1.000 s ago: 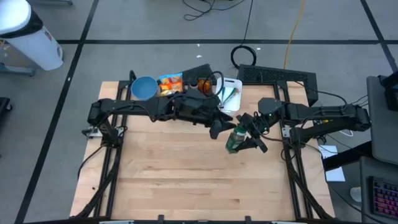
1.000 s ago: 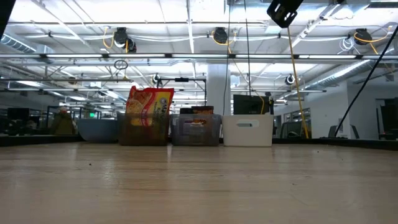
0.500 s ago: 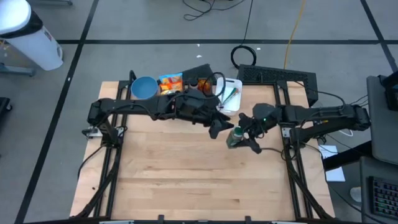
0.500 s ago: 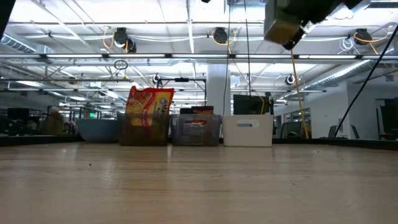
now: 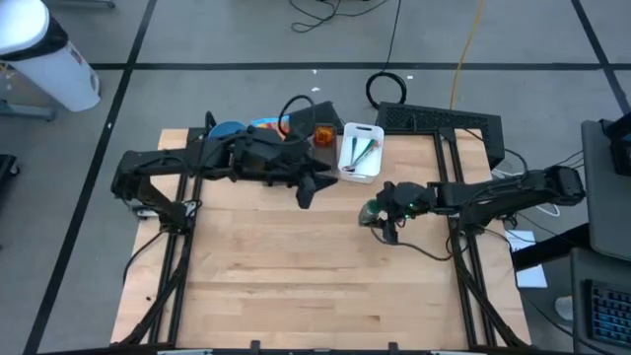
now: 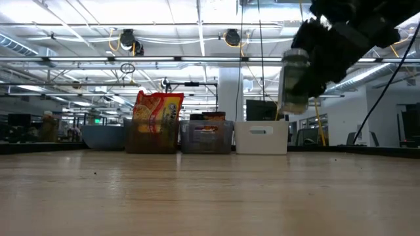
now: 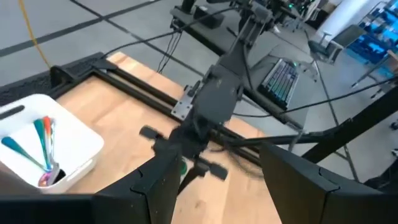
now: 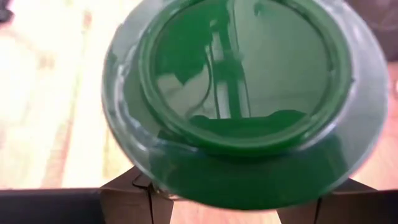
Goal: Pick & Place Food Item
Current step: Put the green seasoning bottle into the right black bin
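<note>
There is one green jar [image 5: 372,211] in play, and the right gripper [image 5: 380,216] pinches it between its two fingers, holding it in the air above the right part of the wooden table [image 5: 296,286]. In the low view the jar [image 6: 293,82] hangs clearly above the table top, not touching it. In the right wrist view its round green end [image 8: 239,74] fills almost the whole picture, so little else is visible there.

The left gripper [image 5: 307,190] hovers near the back middle of the table, its fingers spread apart with nothing between them.

Along the back edge I count four containers in the low view — one blue bowl [image 6: 104,136], one bin with an orange snack bag [image 6: 157,113], one clear bin [image 6: 207,137] and one white bin [image 6: 261,137]. In the high view the left arm covers most of the bowl and the snack bag, so only small parts show. The white bin holds a few colored spoons [image 7: 45,142]; their exact number is hard to make out.
</note>
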You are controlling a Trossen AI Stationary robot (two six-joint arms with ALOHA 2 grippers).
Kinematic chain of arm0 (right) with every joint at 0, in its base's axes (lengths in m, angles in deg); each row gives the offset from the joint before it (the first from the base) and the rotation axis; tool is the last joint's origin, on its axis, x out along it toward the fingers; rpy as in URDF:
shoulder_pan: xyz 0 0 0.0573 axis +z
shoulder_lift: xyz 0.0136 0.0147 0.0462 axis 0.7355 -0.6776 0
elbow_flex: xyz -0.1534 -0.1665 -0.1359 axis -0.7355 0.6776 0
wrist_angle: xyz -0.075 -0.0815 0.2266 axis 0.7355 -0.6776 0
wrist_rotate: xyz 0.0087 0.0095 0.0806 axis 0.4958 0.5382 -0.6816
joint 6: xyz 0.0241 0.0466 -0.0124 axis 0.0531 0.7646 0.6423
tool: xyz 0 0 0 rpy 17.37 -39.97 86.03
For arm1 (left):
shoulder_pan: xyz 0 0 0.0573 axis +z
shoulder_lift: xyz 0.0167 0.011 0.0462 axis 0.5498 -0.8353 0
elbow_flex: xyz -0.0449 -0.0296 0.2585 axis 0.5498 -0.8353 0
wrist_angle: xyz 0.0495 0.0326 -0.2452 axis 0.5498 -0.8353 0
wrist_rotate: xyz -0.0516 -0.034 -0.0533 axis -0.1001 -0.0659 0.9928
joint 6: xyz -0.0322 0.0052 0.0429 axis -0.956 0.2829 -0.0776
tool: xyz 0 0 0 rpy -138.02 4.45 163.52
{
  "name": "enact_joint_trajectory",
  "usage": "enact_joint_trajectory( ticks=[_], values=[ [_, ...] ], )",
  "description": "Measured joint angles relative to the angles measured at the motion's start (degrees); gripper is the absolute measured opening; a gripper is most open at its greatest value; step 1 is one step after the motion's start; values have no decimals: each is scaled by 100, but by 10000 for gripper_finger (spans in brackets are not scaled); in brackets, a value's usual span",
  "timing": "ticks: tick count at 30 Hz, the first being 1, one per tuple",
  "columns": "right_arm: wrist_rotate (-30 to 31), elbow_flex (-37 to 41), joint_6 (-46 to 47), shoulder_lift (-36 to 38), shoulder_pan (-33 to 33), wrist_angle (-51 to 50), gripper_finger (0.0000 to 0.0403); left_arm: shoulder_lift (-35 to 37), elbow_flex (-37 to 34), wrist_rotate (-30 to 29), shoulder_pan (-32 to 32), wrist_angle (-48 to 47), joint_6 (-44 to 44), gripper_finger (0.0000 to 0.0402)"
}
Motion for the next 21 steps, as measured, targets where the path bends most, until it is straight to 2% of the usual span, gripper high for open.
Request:
enact_joint_trajectory(
  ticks=[3,8,21],
  values=[
    [20,55,-111,-310,5,34,195,60,-1,-25,0,-42,33,227],
    [152,55,-73,-993,0,646,195,37,-3,-25,0,-109,44,227],
    [576,41,18,-2053,48,1362,195,25,-7,30,-55,-178,40,227]
  ],
)
